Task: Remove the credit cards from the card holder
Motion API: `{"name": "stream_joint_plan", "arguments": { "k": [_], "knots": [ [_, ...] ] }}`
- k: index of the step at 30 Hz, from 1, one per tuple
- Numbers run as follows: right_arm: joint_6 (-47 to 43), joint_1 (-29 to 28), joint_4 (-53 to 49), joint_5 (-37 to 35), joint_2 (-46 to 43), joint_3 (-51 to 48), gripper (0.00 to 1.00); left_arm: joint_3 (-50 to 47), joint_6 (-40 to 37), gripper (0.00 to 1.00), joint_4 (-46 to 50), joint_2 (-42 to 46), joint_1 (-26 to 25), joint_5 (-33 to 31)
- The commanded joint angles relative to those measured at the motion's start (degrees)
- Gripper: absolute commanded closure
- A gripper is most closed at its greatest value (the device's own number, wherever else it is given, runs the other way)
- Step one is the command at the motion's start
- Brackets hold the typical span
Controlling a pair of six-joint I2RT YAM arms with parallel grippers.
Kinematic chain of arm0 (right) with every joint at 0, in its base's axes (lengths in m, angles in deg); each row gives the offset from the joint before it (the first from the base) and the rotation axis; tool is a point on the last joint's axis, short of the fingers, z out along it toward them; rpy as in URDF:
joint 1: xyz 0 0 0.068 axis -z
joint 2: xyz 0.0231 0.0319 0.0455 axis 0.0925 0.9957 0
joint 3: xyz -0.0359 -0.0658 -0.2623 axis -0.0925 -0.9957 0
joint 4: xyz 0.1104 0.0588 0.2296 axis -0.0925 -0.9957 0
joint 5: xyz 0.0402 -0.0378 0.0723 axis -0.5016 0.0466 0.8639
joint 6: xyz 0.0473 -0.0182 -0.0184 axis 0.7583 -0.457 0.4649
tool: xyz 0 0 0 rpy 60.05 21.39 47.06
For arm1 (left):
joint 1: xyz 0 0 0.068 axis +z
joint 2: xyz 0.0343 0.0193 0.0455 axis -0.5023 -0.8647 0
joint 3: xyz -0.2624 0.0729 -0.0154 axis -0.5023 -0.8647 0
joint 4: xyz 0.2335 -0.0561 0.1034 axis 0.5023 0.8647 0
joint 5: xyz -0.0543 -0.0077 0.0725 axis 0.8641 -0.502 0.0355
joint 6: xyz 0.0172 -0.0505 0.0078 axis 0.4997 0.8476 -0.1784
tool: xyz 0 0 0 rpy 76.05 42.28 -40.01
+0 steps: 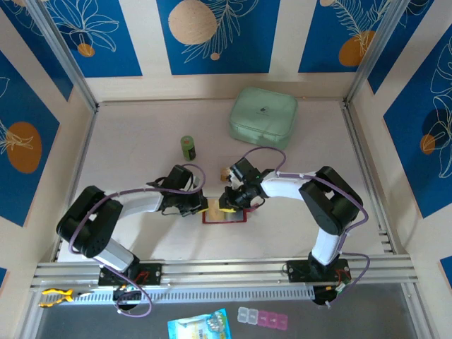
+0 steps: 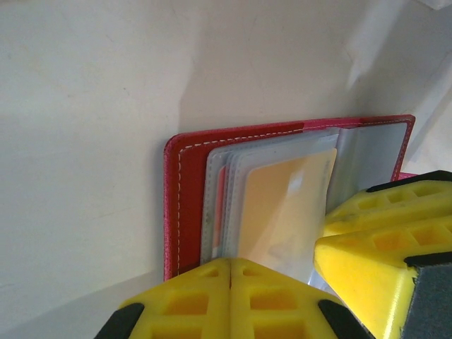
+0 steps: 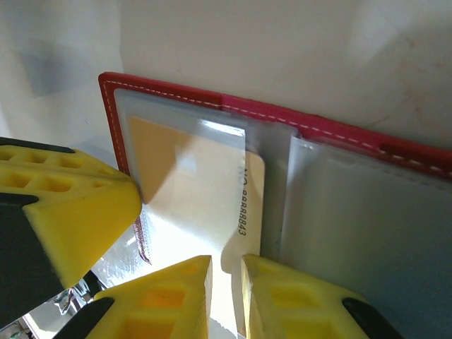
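Crosswise, card holder open, long axis left-right — left pincer clenched, right pincer over credit card, grip unclear.

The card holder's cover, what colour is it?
Red with pale stitching; the card holder shows best in the left wrist view.

Tiny digits, partly legible, ending 843, on the credit card

I work in a lab test cell: my left arm and right arm are bolted to an aluminium rail at the table's near edge, boxed in by pale walls carrying blue leaf-print panels.
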Motion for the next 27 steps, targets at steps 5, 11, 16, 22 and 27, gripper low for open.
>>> {"name": "stream_joint_plan", "arguments": {
  "k": [5,11,16,22,27],
  "knots": [
    [-1.9,-0.4,-5.7,-4.0,-1.2,1.5,0.79,0.4,-1.6,0.93,2.1,0.2,-0.2,-0.8],
    [-2.6,-0.4,-7.1,-5.0,-1.6,1.9,0.79,1.0,-1.8,0.93,2.8,0.7,-0.2,-0.9],
    [-2.9,-0.4,-7.0,-5.2,-2.0,1.9,0.79,1.5,-1.8,0.93,3.4,1.4,-0.3,-0.9],
    [-3.1,-0.4,-7.0,-5.3,-2.9,1.9,0.79,2.5,-1.8,0.93,4.2,2.5,-0.3,-0.6],
    [-2.9,-0.3,-6.9,-4.9,-4.2,1.8,0.78,3.5,-1.6,0.93,4.7,3.0,-0.6,-0.3]
  ]
}}
